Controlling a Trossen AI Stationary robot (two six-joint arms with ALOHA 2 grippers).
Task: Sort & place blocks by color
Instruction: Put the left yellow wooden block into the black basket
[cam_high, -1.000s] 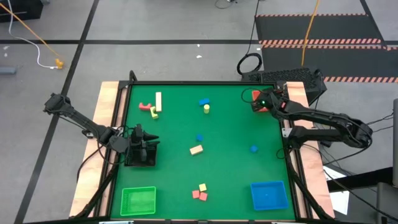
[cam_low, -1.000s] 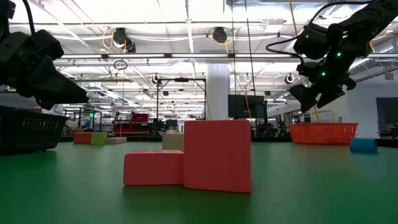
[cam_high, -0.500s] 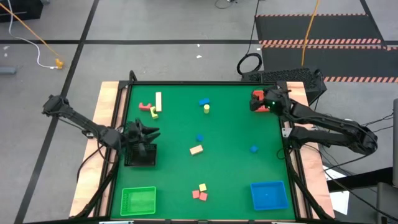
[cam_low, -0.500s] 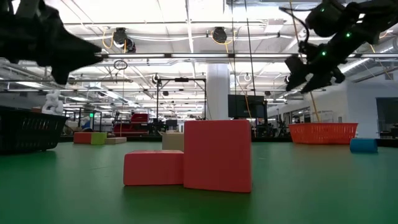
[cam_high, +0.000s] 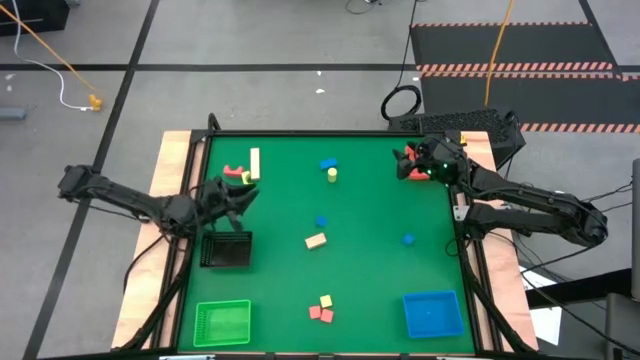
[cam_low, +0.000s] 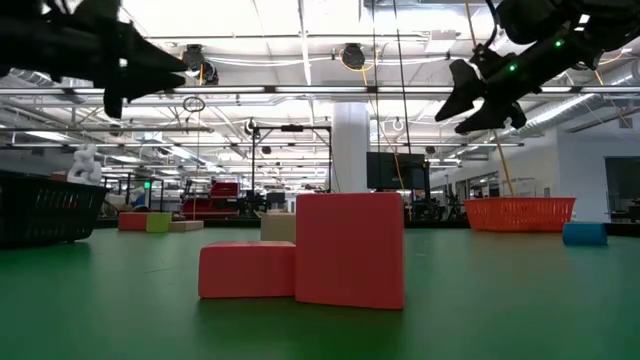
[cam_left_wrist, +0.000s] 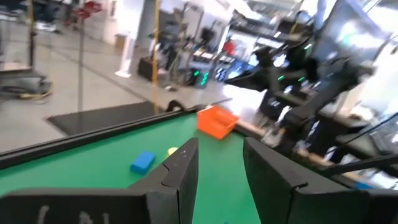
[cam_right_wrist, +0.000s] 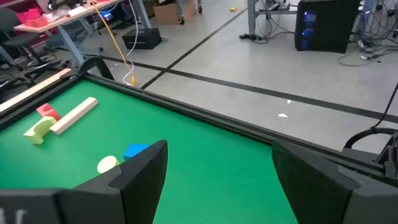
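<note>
Small blocks lie scattered on the green table (cam_high: 370, 210). A tan bar (cam_high: 255, 163), a red L-shape (cam_high: 235, 170) and a yellow piece (cam_high: 247, 181) sit near the far left. A blue block (cam_high: 328, 163) and a yellow cylinder (cam_high: 332, 175) lie at far centre, and red and yellow blocks (cam_high: 321, 308) near the front. My left gripper (cam_high: 244, 192) hovers open, raised, just short of the far-left group. My right gripper (cam_high: 401, 160) hovers open, high beside the red tray (cam_left_wrist: 216, 121).
The black bin (cam_high: 225, 250) stands at the table's left, nearer the front than my left gripper. A green tray (cam_high: 222, 322) lies at the near left and a blue tray (cam_high: 432, 313) at the near right. A blue cube (cam_high: 320, 222), a tan block (cam_high: 316, 240) and a blue block (cam_high: 408, 239) lie mid-table.
My left gripper has risen from over the black bin and swung toward the far edge, toward the red, yellow and tan group. My right gripper has risen and shifted a little toward the table's left, away from the red tray.
</note>
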